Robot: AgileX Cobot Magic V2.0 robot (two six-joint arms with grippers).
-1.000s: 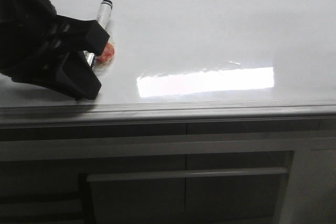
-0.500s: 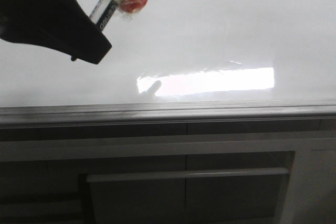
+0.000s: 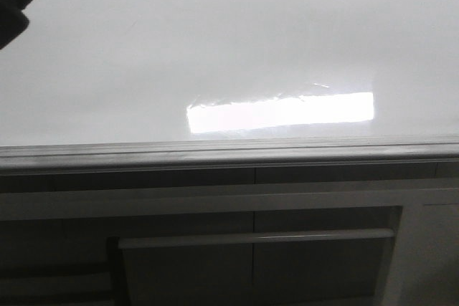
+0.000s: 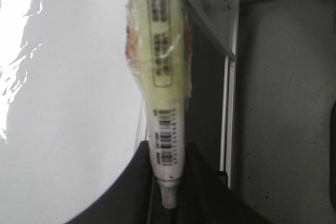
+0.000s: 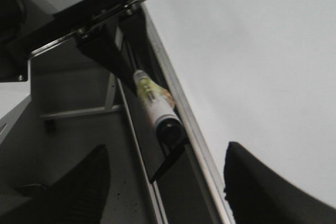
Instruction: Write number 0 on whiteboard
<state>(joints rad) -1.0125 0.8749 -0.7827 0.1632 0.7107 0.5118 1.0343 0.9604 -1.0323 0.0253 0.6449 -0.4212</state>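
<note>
your left gripper (image 4: 167, 182) is closed on the marker (image 4: 163, 77), held above the whiteboard (image 3: 251, 34). your right gripper (image 5: 168, 182) is spread apart and empty. no number 0 is visible. the marker looks light, stiff and slippery; grip its middle firmly.

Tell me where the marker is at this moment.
The marker is clamped in the left gripper, raised off the whiteboard; the front view shows it only at the top left corner.
</note>
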